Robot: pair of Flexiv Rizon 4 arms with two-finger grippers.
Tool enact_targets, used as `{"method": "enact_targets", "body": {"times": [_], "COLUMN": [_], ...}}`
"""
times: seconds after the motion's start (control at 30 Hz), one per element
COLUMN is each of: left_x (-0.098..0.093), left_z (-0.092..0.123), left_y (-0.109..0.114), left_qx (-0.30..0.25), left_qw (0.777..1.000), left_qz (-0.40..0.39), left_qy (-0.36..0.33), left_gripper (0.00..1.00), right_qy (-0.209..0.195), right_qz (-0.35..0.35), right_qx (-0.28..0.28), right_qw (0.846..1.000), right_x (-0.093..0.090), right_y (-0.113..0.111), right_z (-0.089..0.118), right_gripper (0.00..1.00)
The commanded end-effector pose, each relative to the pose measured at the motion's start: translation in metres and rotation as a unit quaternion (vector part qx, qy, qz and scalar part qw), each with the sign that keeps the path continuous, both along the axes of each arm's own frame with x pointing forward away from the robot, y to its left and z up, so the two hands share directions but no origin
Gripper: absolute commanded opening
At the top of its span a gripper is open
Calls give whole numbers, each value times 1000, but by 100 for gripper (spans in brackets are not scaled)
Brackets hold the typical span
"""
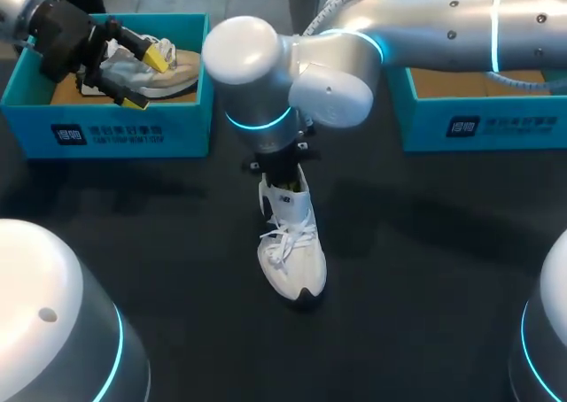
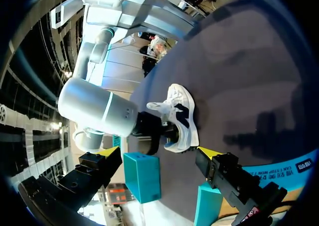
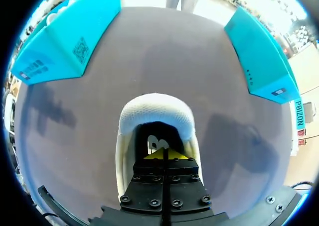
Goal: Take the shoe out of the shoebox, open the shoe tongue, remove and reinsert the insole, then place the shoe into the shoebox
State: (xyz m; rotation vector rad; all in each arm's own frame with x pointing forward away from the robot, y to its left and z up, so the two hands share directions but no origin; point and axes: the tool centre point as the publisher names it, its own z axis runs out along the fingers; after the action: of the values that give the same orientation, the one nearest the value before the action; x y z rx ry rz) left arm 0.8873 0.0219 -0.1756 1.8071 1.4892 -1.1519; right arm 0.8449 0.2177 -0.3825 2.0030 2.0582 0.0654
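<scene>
The white shoe (image 1: 292, 251) stands mid-counter (image 1: 425, 243), toe toward 6 o'clock, outside the 10 o'clock shoebox (image 1: 106, 132) and the 2 o'clock shoebox (image 1: 478, 123). The right claw (image 3: 164, 155) is closed tip to tip inside the shoe's opening; whether it pinches anything I cannot tell. The left claw (image 1: 148, 81) hangs wide open and empty over the 10 o'clock shoebox, above a second shoe (image 1: 173, 73) lying there.
</scene>
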Motion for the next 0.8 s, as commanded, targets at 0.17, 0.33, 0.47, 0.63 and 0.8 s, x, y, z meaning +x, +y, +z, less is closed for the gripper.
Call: {"method": "enact_targets", "body": {"times": [0.17,0.33,0.47,0.63,0.8], "left_x": [-1,-1,-1,-1,-1], "left_z": [1,1,1,1,1], "left_y": [0,0,0,0,0], "left_qx": [2,2,2,2,2], "left_qw": [1000,1000,1000,1000,1000], "left_qz": [0,0,0,0,0], "left_qy": [-1,-1,-1,-1,-1], "left_gripper": [100,100,100,100,100], "right_qy": [15,33,38,85,153], "right_qz": [9,6,4,18,20], "right_qx": [21,27,25,24,10], "right_qw": [1000,999,999,996,988], "right_x": [9,8,4,-6,-23], "right_y": [1,4,5,4,2], "right_z": [-20,-29,-19,1,19], "right_gripper": [0,0,0,0,0]}}
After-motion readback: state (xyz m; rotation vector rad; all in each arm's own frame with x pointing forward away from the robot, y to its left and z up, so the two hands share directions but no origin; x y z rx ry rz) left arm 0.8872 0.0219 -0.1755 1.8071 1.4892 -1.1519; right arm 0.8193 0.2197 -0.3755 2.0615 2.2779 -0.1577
